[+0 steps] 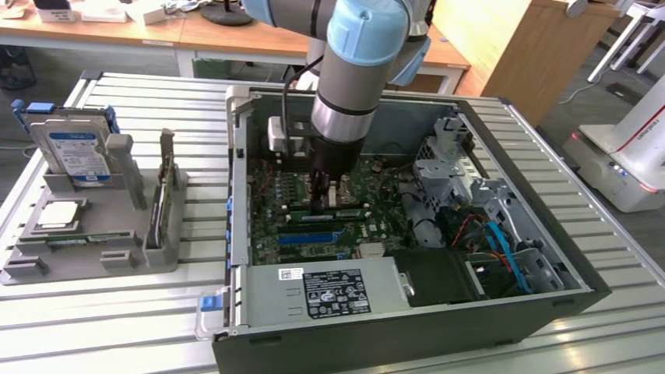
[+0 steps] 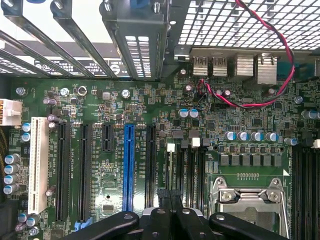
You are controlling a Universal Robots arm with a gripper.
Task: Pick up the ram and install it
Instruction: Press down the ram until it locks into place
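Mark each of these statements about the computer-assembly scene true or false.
1. The gripper is down inside the open computer case, above the motherboard. True.
2. The hard drive lies flat inside the case. False: it stands upright in the grey holder, outside the case.
3. The motherboard has a blue slot. True.
4. The gripper is wide open. False: it is shut.
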